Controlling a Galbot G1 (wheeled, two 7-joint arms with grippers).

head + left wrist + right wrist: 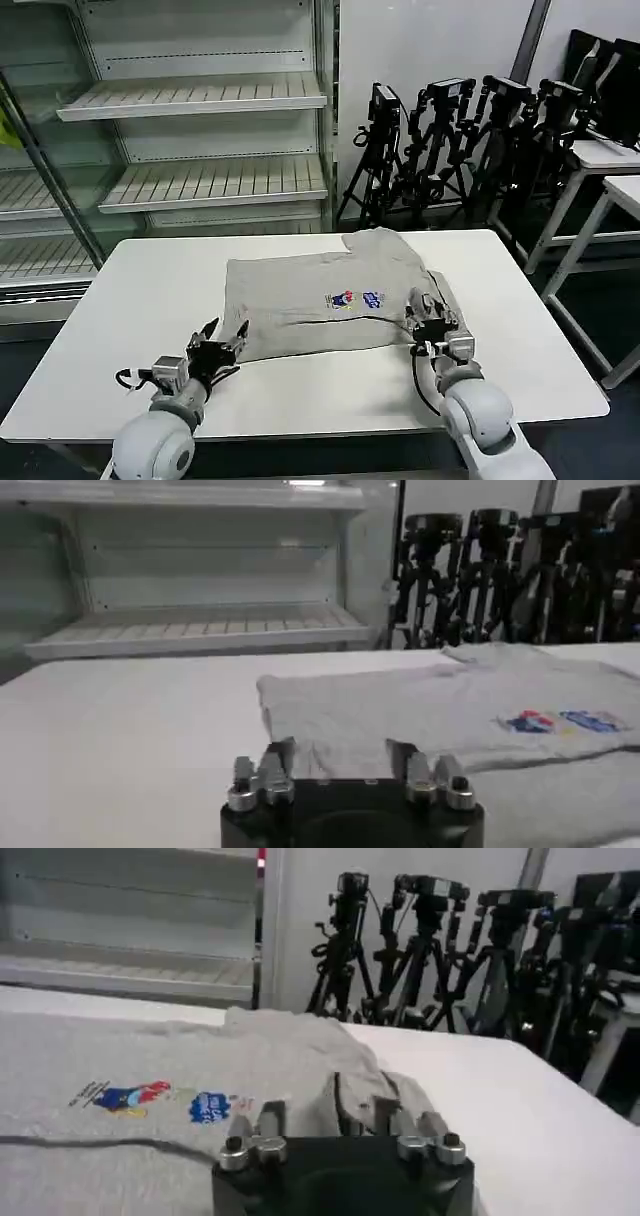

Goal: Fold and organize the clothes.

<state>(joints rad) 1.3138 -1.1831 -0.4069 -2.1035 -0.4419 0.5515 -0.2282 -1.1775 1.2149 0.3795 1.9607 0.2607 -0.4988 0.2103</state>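
Jaws spread and empty, the left gripper (pixel 225 338) and right gripper (pixel 430 318) sit at the near edge of the light grey, print-chested T-shirt (pixel 320 290), partly folded on the white table (pixel 150 290), so further folds likely remain.

A white rectangular desk (pixel 120 300) with rounded corners is being seen standing in the foreground, a grey T-shirt spread out on its top. Behind it, a tall white open display cabinet (pixel 190 130) with slatted metal shelves (pixel 200 630) is being seen against the back wall. To the cabinet's right, a row of black camera tripods (pixel 450 140) is being kept crowded together on the floor, their heads (pixel 430 893) topped with black mounts. Further right, two more white desks (pixel 605 175) on pale metal legs are being seen at the edge.
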